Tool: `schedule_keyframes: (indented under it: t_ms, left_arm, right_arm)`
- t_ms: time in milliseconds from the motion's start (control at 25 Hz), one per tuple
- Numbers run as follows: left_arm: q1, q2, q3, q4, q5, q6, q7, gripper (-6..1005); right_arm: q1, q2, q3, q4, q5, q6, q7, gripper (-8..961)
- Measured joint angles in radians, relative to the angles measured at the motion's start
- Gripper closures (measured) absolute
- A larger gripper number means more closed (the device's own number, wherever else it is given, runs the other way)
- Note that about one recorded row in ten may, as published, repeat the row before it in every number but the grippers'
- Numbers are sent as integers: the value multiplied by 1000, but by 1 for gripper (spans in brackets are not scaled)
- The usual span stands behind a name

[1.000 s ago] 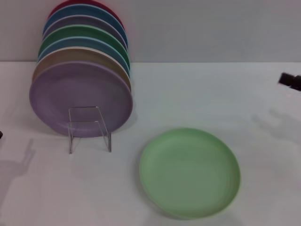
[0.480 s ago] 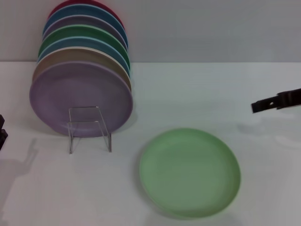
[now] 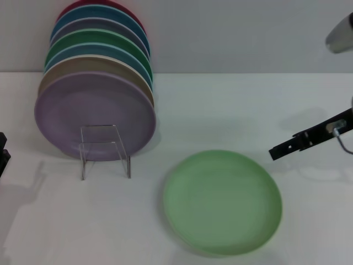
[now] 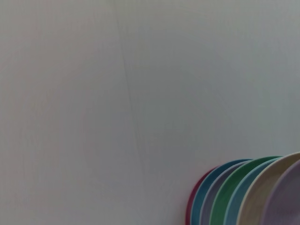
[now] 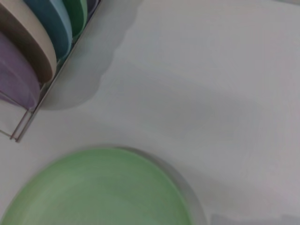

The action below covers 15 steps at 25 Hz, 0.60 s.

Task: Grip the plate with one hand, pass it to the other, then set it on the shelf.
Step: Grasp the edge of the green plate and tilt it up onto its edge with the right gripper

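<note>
Flat white desk (image 3: pixel 231 110) carries everything; plain pale grey wall (image 3: pixel 248 33) behind. Row of round plastic plates stands on edge, overlapping front to back: lilac plate (image 3: pixel 91 113) foremost, then tan plate (image 3: pixel 83 67), light blue plate (image 3: pixel 83 52), dark green plate (image 3: pixel 91 37), grey-lilac plate (image 3: pixel 94 24), blue plate (image 3: pixel 99 13), red plate (image 3: pixel 83 5) at rear, near wall

The right arm's end effector (image 3: pixel 274 153) is a thin, flat black bar with a small pale metallic patch near its far end and a slim grey loop, perhaps a cable or bracket, curling beneath it. Above it, at the top right corner of the head view, a rounded grey-and-white arm segment (image 3: pixel 340 34) shows. Of the left arm only a small black blocky part (image 3: pixel 3 152) appears at the left edge.
</note>
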Motion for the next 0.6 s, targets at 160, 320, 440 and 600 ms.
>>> schedule_keyframes:
  t_ms: [160,320,440,600]
  left_arm:
    - [-3,0,7,0,0,-2,0,242]
    - [-3,0,10,0,-3,-2,0,242]
    - [-3,0,12,0,-3,-3,0,242]
    - [-3,0,15,0,-3,-4,0,242]
  right_arm:
    - [14,2,-32,-56,-1,-40,2,147]
    - [28,2,-81,-110,-2,-87,12,147]
    - [33,2,-101,-134,-2,-104,12,147]
    - [43,3,-134,-171,-3,-131,13,148]
